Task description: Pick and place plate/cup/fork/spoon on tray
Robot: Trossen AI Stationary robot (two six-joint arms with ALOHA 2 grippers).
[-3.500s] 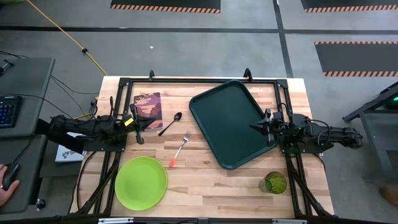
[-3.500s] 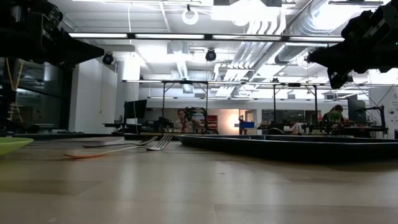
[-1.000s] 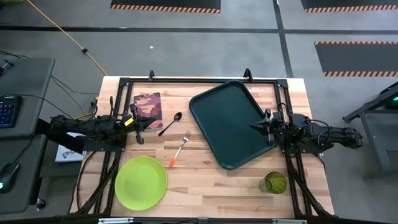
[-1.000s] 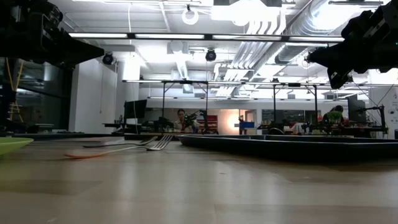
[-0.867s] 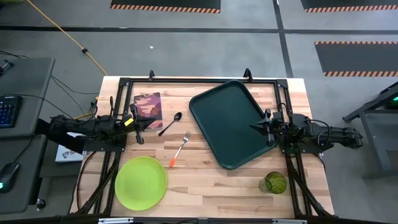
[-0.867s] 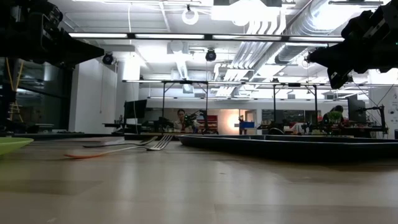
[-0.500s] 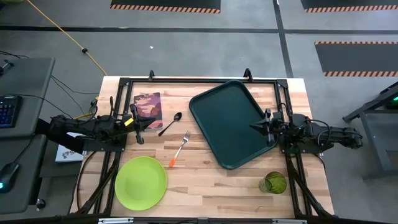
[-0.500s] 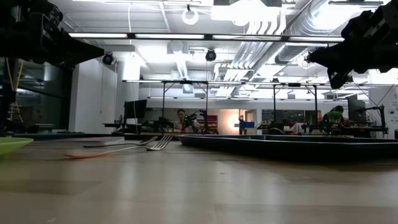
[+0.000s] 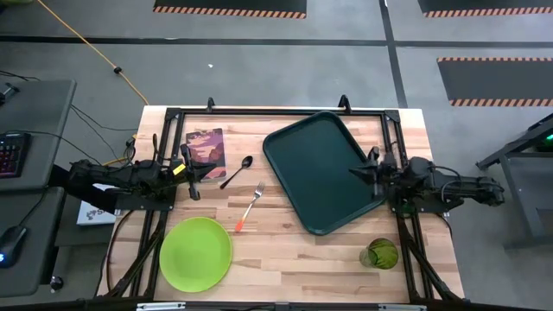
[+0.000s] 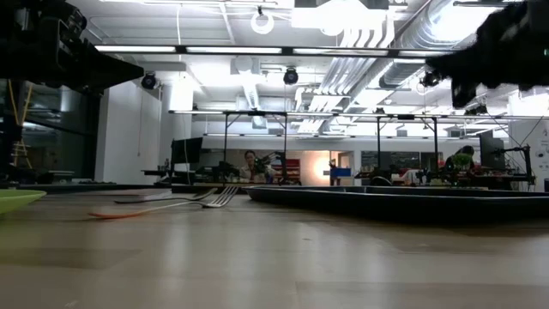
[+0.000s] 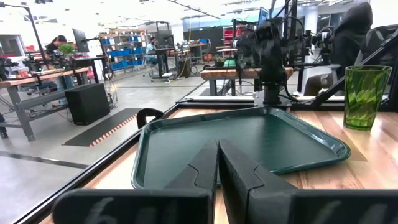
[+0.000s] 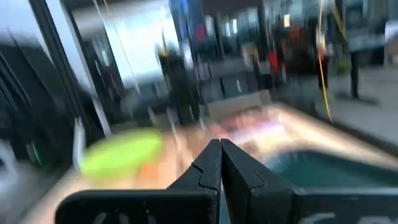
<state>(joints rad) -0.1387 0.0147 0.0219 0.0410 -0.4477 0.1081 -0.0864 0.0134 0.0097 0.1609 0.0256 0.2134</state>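
The lime-green plate (image 9: pixel 196 253) lies flat near the table's front left. The green cup (image 9: pixel 381 254) stands upright at the front right. The fork (image 9: pixel 249 207) and the dark spoon (image 9: pixel 237 171) lie flat on the table left of the dark-green tray (image 9: pixel 315 168), which lies flat at the far right. My left gripper (image 9: pixel 204 171) hovers shut and empty beside the spoon. My right gripper (image 9: pixel 352 170) hovers shut and empty over the tray's right rim. The tray (image 11: pixel 249 137) and the cup (image 11: pixel 362 96) also show in the left wrist view.
A small maroon book (image 9: pixel 205 145) lies at the far left, next to my left gripper. A black frame (image 9: pixel 276 111) runs along the table's far edge and sides. Bare wood lies between the plate and the cup.
My right gripper has risen a little and swung slightly toward the table's far edge, still shut; its wrist view is blurred by the motion. The tableware and the tray have kept still.
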